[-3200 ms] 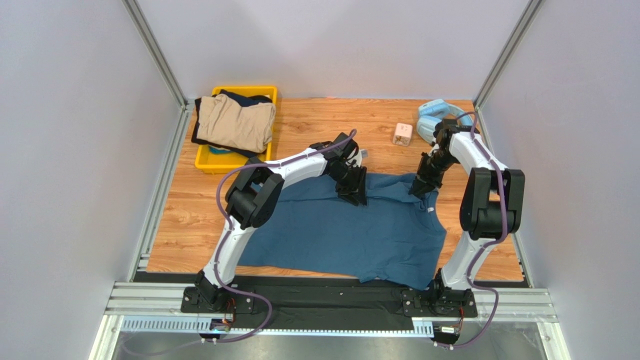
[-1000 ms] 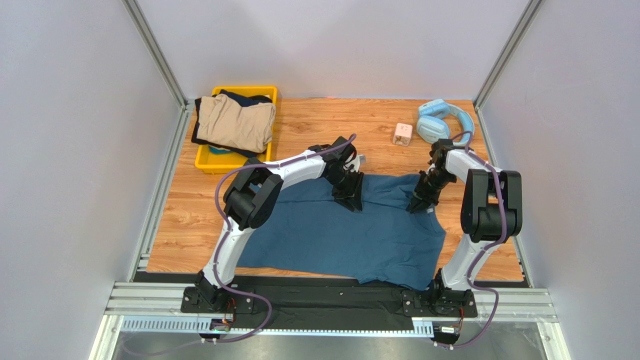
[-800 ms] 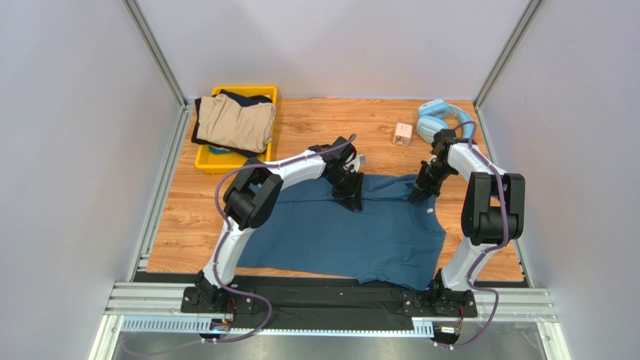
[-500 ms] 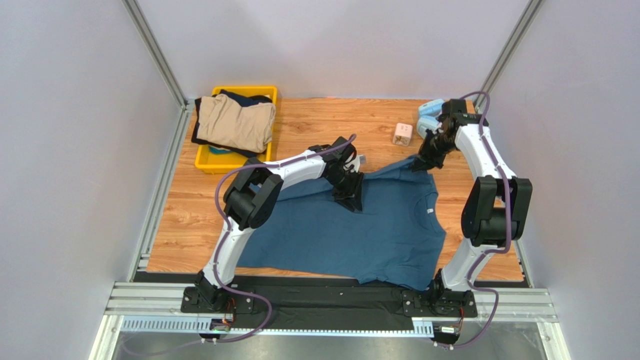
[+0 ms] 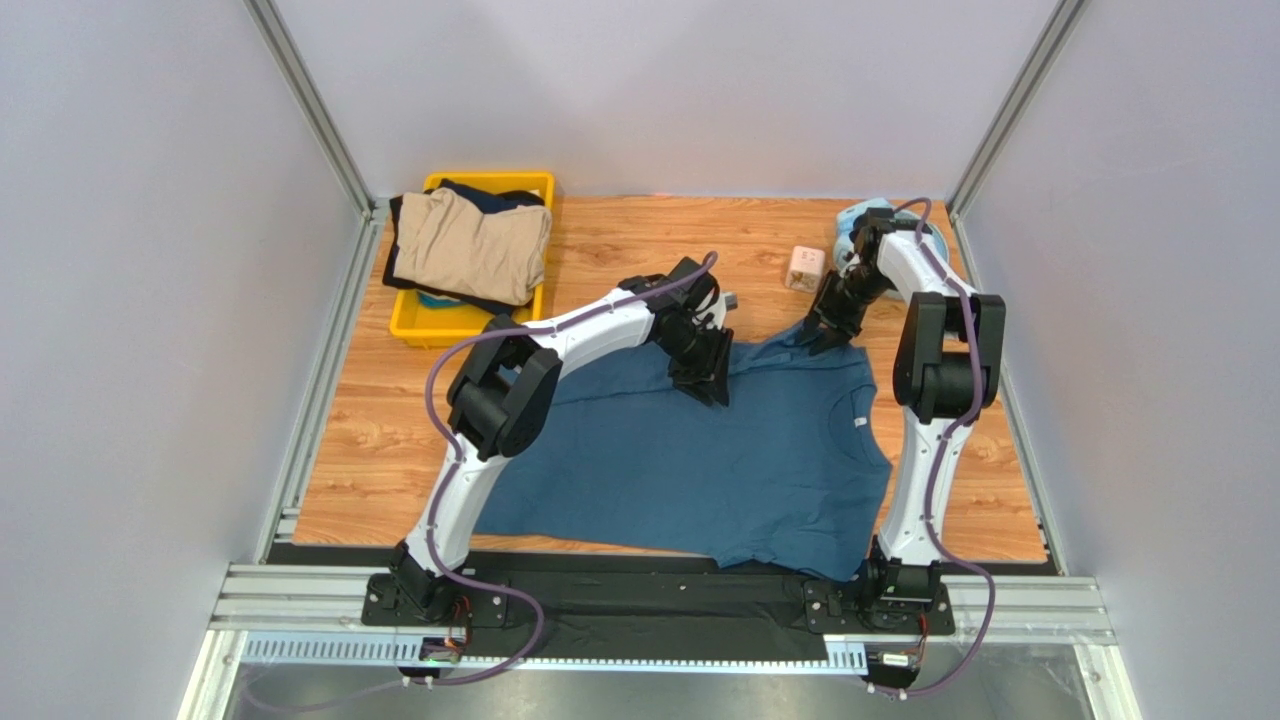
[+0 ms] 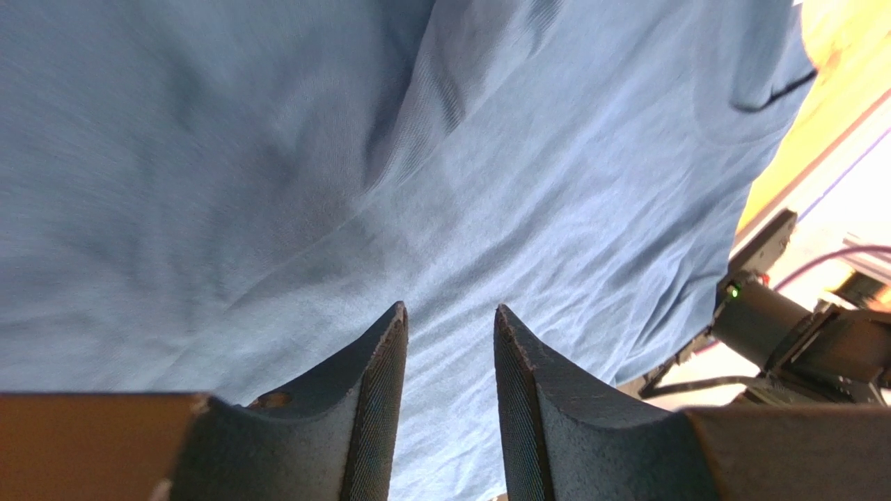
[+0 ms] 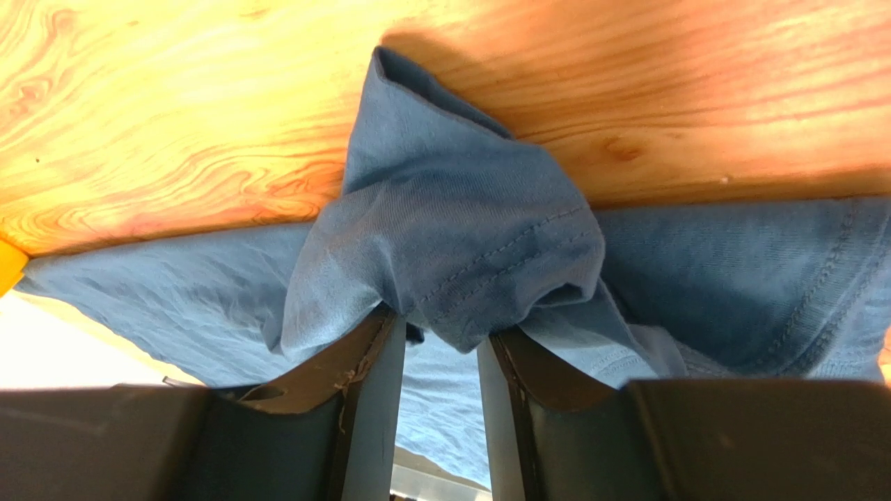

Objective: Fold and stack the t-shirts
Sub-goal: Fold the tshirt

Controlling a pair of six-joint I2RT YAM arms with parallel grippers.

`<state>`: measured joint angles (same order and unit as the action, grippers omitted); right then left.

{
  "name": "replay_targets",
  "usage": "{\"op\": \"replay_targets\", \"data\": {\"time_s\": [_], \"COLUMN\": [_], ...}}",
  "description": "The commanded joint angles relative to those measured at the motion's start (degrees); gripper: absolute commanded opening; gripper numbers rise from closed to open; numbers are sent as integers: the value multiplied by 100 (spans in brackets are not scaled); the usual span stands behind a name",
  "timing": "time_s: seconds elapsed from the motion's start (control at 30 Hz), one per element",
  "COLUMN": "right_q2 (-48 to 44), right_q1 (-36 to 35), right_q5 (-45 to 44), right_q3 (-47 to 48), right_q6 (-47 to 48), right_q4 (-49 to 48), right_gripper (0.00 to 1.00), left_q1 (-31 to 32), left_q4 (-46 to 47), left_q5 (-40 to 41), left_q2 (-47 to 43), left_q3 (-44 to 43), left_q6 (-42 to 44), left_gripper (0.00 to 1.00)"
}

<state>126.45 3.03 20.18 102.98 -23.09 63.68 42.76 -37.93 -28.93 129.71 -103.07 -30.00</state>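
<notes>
Folding apparently begun: tan t-shirt [image 5: 473,248] and navy garment [image 5: 484,192] bunched in yellow bin [image 5: 409,323] far left, teal t-shirt [image 5: 706,465] partly folded on worktop [image 5: 376,450], left gripper [image 6: 450,311] jaws apart, empty, above it, right gripper [image 7: 439,324] jaws around its bunched far fold, grip unclear, wooden block [image 5: 806,269] and headphones [image 5: 857,219] close behind.

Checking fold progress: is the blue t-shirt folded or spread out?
Partly folded: the blue t-shirt's far side is folded in over its body, its far sleeve bunched at the right gripper.
</notes>
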Motion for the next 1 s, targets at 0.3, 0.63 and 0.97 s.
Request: {"op": "replay_targets", "data": {"time_s": [0.3, 0.63, 0.97], "right_q2": [-50, -717, -1993], "right_q1": [-39, -74, -468], "right_q5": [99, -732, -876], "right_q3": [267, -401, -708], "right_q6": [-38, 322, 367], "right_q4": [13, -145, -312], "right_gripper": [36, 47, 52], "left_q1": [-40, -31, -137], "left_q4": [-434, -259, 337], "left_q5": [361, 212, 300], "left_q2": [669, 942, 90], "left_q3": [-1857, -1972, -180], "left_q6": [135, -6, -23], "left_gripper": [45, 45, 45]}}
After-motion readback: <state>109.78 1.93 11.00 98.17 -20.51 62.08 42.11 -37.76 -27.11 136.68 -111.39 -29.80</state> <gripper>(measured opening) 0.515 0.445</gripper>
